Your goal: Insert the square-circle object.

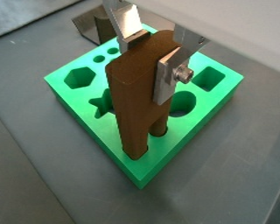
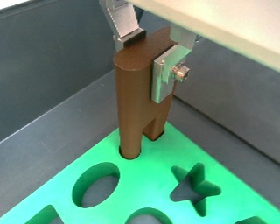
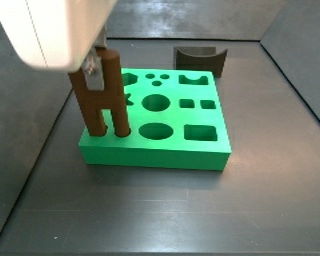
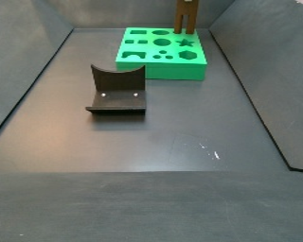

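The square-circle object (image 1: pixel 130 96) is a tall brown bar standing upright on the green board (image 1: pixel 78 83), prongs down. In a wrist view (image 2: pixel 133 96) its two prongs go into holes at a corner of the board (image 2: pixel 143 188). My gripper (image 1: pixel 152 54) is at the bar's top end, one silver finger (image 1: pixel 170 72) flat against its side and the other at the opposite side, shut on it (image 2: pixel 149 54). In a side view the bar (image 3: pixel 96 95) stands at the board's left edge (image 3: pixel 176 145), its top hidden behind the white wrist housing. It also shows in a side view (image 4: pixel 187 14).
The dark grey fixture (image 4: pixel 116 92) with a curved notch stands on the grey floor apart from the board (image 4: pixel 161 61); it also shows behind the board (image 3: pixel 196 60). The board has several other shaped holes, including a star (image 2: pixel 192 185). Grey walls enclose the floor.
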You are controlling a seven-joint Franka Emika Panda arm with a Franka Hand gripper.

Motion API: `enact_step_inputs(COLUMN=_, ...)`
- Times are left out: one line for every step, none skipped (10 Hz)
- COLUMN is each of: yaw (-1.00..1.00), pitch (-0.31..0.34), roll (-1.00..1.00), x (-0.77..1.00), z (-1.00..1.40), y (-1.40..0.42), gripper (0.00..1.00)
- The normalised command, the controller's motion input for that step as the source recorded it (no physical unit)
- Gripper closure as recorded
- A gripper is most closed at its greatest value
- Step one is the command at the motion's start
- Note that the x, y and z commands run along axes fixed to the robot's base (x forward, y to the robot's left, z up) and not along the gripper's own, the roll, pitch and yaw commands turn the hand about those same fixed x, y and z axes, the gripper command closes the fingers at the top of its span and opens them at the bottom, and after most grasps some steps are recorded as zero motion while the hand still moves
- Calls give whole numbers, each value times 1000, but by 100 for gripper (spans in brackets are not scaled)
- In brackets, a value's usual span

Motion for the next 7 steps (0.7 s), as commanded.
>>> enact_step_inputs(yaw=-320, pitch=-51, roll=91, x=109, z=-546, y=-34, gripper=100)
enact_step_inputs(yaw=-203, pitch=-27, roll=0, x=40, z=-377, y=0, gripper=100)
enact_step_inputs(yaw=0, pitch=-47, roll=0, x=0, z=-311, y=0, gripper=100)
enact_step_inputs(yaw=0, pitch=-74, roll=-10, x=0, z=-483, y=0, gripper=100)
enact_step_inputs(yaw=0, pitch=-121, roll=-143, x=-29, z=-437, y=0, gripper=100)
enact_step_inputs(yaw=0, pitch=0, roll=-140, x=0, z=-331, y=0, gripper=100)
enact_step_inputs(yaw=0, pitch=13, roll=0, x=11, z=0, y=0, gripper=100)
